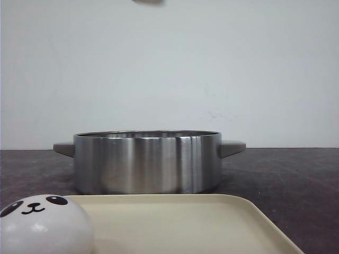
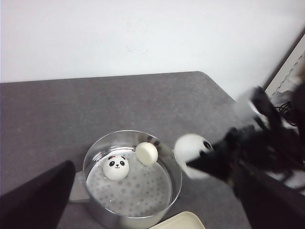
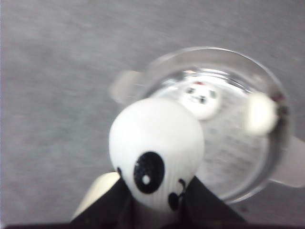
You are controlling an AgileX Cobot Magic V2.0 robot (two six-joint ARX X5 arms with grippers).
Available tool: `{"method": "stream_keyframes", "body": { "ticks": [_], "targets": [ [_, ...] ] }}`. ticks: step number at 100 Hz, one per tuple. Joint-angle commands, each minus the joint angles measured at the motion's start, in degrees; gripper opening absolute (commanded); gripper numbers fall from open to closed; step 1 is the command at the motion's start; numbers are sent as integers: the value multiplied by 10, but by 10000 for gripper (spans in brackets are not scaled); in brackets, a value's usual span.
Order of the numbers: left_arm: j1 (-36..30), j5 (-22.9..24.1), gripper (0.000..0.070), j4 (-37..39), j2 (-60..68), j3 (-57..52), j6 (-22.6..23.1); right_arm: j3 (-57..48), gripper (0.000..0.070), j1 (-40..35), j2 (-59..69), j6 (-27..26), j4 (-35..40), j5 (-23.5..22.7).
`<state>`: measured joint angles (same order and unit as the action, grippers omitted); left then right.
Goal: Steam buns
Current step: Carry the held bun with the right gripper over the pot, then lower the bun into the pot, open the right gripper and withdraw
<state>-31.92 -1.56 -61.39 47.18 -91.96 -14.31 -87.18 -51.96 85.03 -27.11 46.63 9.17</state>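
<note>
Four glossy white buns show across the views. One bun (image 3: 156,150), domed and smooth with a black oval eye and a curl of mouth, is clenched in the right tool (image 3: 157,200), its dark fingers (image 3: 116,200) pressing the lower sides; it fills the lower middle of the right wrist frame. In the left wrist frame that same bun (image 2: 190,151) sits right of centre, just beyond the rim of the steel pot (image 2: 174,167), with the blurred black right arm (image 2: 257,148) reaching in from the right edge.

Inside the pot, on its perforated steamer floor, lie two more: a panda-faced bun (image 2: 116,167) facing up, and a plain cream-looking bun (image 2: 146,153) against the far wall, its face hidden. The two are near each other but apart.

The fourth bun (image 1: 39,225) rests at the lower left of the front frame on a cream tray (image 1: 212,222), directly before the pot (image 1: 148,161), whose wall hides its contents there.

The dark grey desk (image 2: 95,102) carries pot and tray. Of the left tool two dark fingers show, wide apart, at the lower left and lower right of its own frame; it is released.
</note>
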Motion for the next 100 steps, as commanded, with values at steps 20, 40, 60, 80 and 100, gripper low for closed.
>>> {"method": "stream_keyframes", "body": {
  "ticks": [20, 40, 60, 80, 100],
  "targets": [
    [-3, 2, 678, 8, 4, -9, 8, -9, 0, 76, 92, 54, 12, -53],
    [-3, 2, 677, 7, 4, -9, 8, -9, 0, 92, 167, 68, 21, -71],
    [-3, 2, 678, 2, 4, -9, 8, -9, 0, 94, 225, 69, 33, -73],
    [-3, 2, 678, -17, 4, -9, 8, -9, 109, 94, 248, 66, 44, -77],
    [-3, 2, 678, -33, 4, -9, 8, -9, 495, 94, 248, 68, 49, -76]
  ]
}}
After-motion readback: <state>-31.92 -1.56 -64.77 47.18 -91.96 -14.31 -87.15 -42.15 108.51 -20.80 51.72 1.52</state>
